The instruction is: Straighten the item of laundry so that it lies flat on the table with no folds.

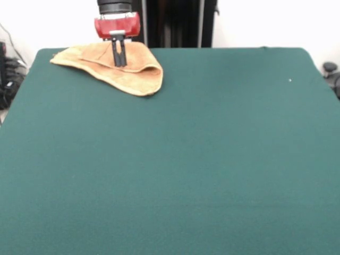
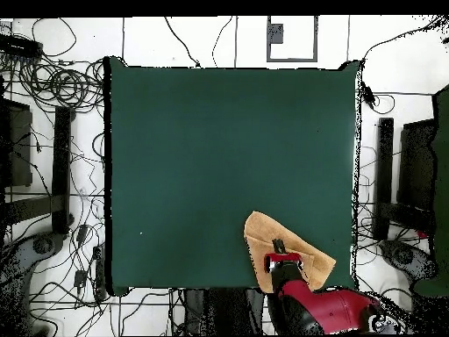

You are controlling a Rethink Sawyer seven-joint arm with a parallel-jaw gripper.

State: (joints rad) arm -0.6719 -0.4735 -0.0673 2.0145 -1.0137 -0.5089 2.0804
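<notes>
The orange-tan towel (image 1: pixel 119 66) lies folded over on itself at the far left corner of the green table (image 1: pixel 212 159), with a rounded fold toward the near right. My gripper (image 1: pixel 120 62) comes down at a tilt onto the towel's middle, its fingers close together and pinching the cloth at its top surface. In the overhead view the towel (image 2: pixel 263 241) sits at the table's bottom right edge (image 2: pixel 219 158), partly hidden under my gripper (image 2: pixel 279 247) and the red arm.
The towel's far edge lies right at the table's edge by the robot pedestal (image 1: pixel 175 21). Cables and dark stands (image 2: pixel 61 158) lie on the floor around the table.
</notes>
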